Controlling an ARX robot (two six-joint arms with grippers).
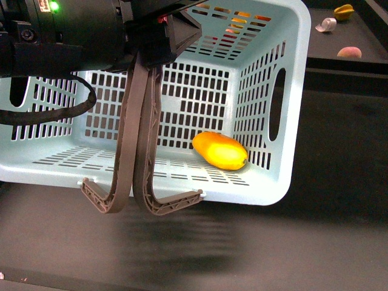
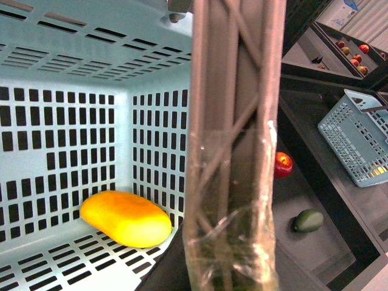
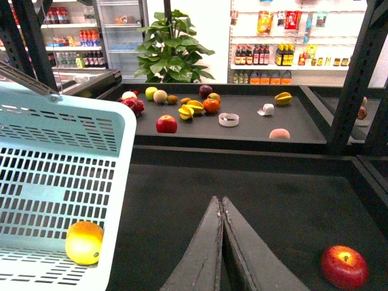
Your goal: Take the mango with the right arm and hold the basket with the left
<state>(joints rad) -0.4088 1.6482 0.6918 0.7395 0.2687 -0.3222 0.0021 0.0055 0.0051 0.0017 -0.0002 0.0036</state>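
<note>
Two grey ribbed fingers of the left gripper (image 1: 142, 193) hang nearest the front camera. They are drawn close together with only a thin slit between them. Their hooked tips flare outward just below the near rim of the pale blue basket (image 1: 296, 121), and the rim appears to be clamped between them. Above the fingers sits the black left arm (image 1: 60, 36), with a green light (image 1: 54, 6) and a cable loop (image 1: 48, 112). The basket is tipped with its open side toward the camera, and a blurred shadow falls on the dark table (image 1: 327, 242) below it. The mango (image 1: 220, 150) lies inside the basket on the lowest slotted wall, close to the right-hand corner and apart from both grippers. The right gripper (image 3: 221, 200), seen from its own wrist, has its fingers pressed tip to tip and holds nothing. It is over the table beside the basket, with a red apple (image 3: 344, 267) near it. Farther back, a rear shelf (image 1: 321, 45) carries a peach (image 1: 349, 53) and a starfruit (image 1: 344, 11) among other fruit.
</note>
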